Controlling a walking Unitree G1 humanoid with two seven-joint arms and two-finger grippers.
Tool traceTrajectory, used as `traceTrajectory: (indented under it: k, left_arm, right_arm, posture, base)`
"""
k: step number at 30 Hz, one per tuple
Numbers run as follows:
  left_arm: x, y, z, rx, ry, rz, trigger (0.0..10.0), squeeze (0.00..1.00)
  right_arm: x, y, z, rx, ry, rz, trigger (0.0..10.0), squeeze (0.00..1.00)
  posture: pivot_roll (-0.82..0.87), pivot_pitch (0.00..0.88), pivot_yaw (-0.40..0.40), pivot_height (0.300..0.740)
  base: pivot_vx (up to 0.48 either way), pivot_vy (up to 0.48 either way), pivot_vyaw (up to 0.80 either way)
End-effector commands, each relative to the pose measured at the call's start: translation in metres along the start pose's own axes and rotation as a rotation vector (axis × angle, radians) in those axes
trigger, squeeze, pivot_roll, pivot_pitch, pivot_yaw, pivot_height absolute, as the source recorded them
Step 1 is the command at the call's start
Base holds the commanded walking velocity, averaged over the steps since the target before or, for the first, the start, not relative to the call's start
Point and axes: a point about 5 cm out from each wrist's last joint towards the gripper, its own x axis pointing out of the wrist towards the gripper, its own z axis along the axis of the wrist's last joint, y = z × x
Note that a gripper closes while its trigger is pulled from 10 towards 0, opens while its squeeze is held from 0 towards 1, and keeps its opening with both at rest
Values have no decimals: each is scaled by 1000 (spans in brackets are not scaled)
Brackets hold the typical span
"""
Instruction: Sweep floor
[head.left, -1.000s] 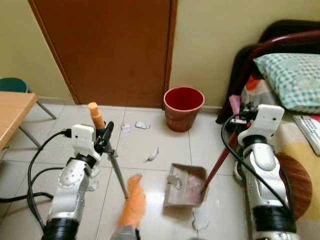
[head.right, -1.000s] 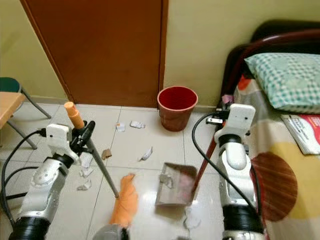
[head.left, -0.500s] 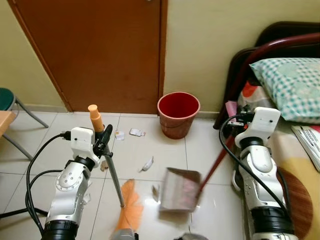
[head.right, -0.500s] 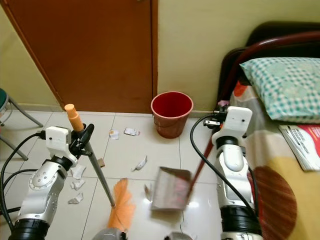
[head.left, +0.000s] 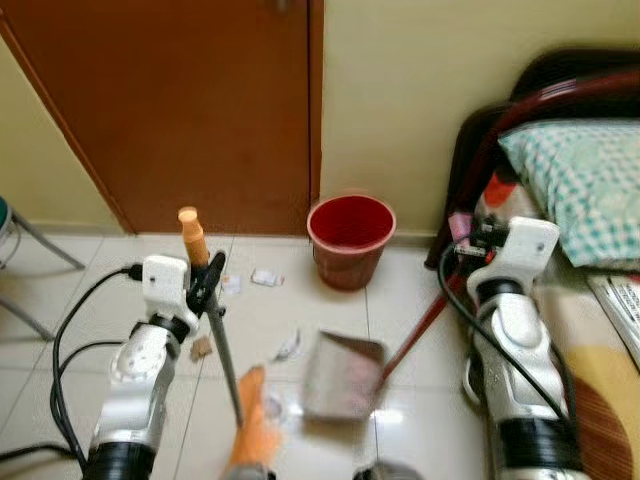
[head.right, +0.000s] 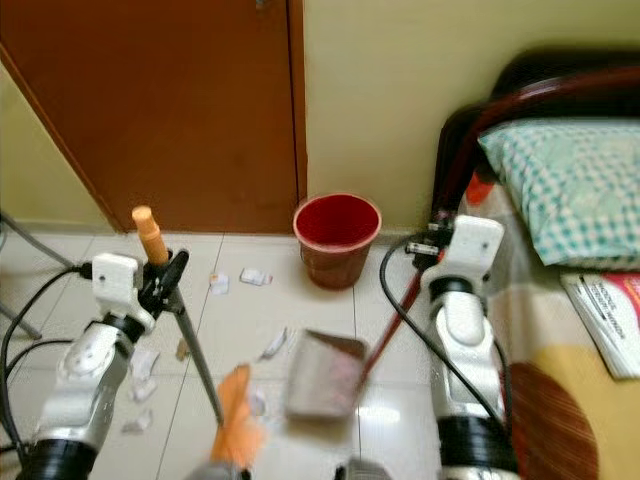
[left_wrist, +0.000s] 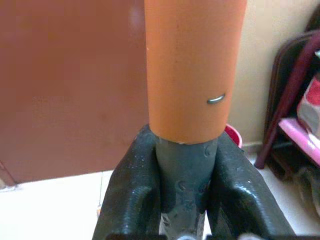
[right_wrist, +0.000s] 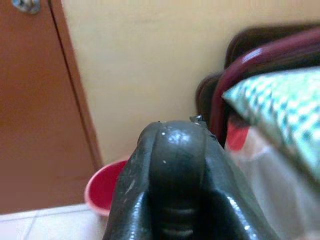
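orange bristles of the broom (head.left: 250, 425) were down on the pale tiled floor (head.left: 90, 310), close beside the grey dustpan (head.left: 340, 362), so the step in hand looked like brushing scraps into the pan. the left gripper (head.left: 205, 285) had its black fingers (left_wrist: 135, 195) clamped tight on the grey metal shaft just under the orange cap (left_wrist: 192, 70). the right gripper (head.right: 435, 240) was wrapped round the top of the dark red dustpan handle (head.left: 420, 330), fingers closed on it. white paper scraps (head.left: 263, 277) lay on the tiles between the broom and the round red plastic bin (head.left: 350, 238), apart from the pan. the next move, i reckoned, called for drawing the bristles across those scraps towards the pan mouth while the pan was held flat and steady.
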Motion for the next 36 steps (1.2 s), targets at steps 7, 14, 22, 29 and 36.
traceTrajectory:
  k: [7,14,22,29,36]
  left_arm:
    - [1,8,11,37,-37,24,10000,0]
    - [0,7,10,39,-29,24,10000,0]
    - [-1,8,6,42,-13,38,10000,0]
    - [-1,9,3,44,4,62,10000,0]
    - [-2,7,4,23,-9,60,10000,0]
  right_arm:
    - [4,8,11,31,-49,19,10000,0]
    - [5,7,13,28,-51,20,10000,0]
    - [14,13,24,41,-82,49,10000,0]
    - [25,21,41,63,-122,84,10000,0]
    - [23,17,31,-23,-85,97,10000,0]
  posture:
    - [19,66,-11,740]
    - [16,71,-13,740]
    - [14,76,-15,740]
    - [12,76,-19,740]
    - [12,86,-31,740]
  base:
    - [190,0,0]
    - [0,0,0]
    - [0,0,0]
    - [0,0,0]
    - [0,0,0]
